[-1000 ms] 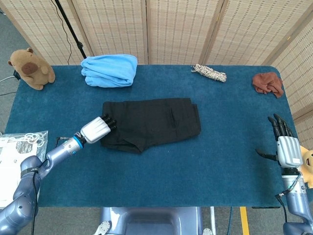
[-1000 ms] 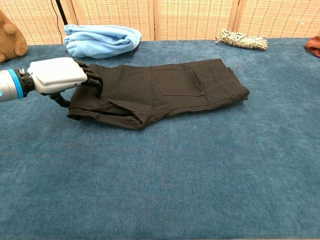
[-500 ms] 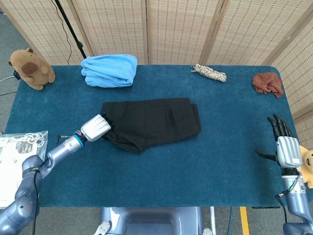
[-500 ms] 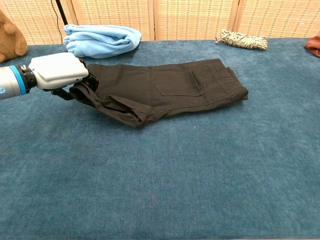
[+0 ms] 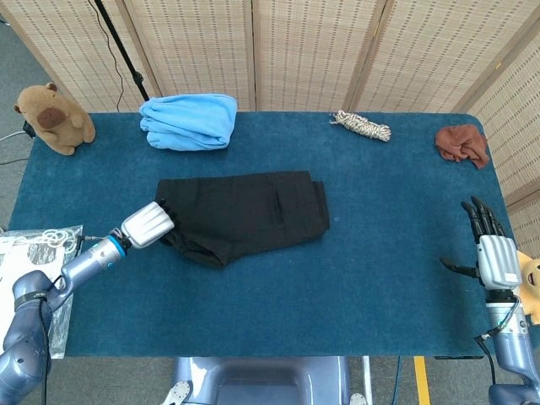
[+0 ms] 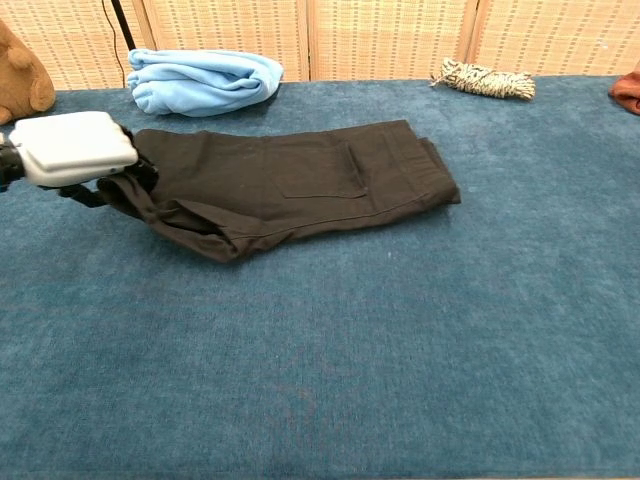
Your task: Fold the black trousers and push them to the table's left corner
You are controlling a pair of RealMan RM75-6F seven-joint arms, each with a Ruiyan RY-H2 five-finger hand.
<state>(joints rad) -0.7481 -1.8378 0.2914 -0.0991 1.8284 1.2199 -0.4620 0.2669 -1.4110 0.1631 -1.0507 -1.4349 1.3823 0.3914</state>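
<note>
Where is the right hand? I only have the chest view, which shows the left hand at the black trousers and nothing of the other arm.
Observer: In the head view the right hand is near the table's right edge, far from the trousers, fingers spread, holding nothing.
Operator: How much table lies left of the trousers?
Observer: The black trousers lie left of centre; a strip of bare table separates them from its left edge.
Operator: Anything near that edge?
Observer: A clear plastic bag with white contents lies on the table, beside the left arm.
</note>
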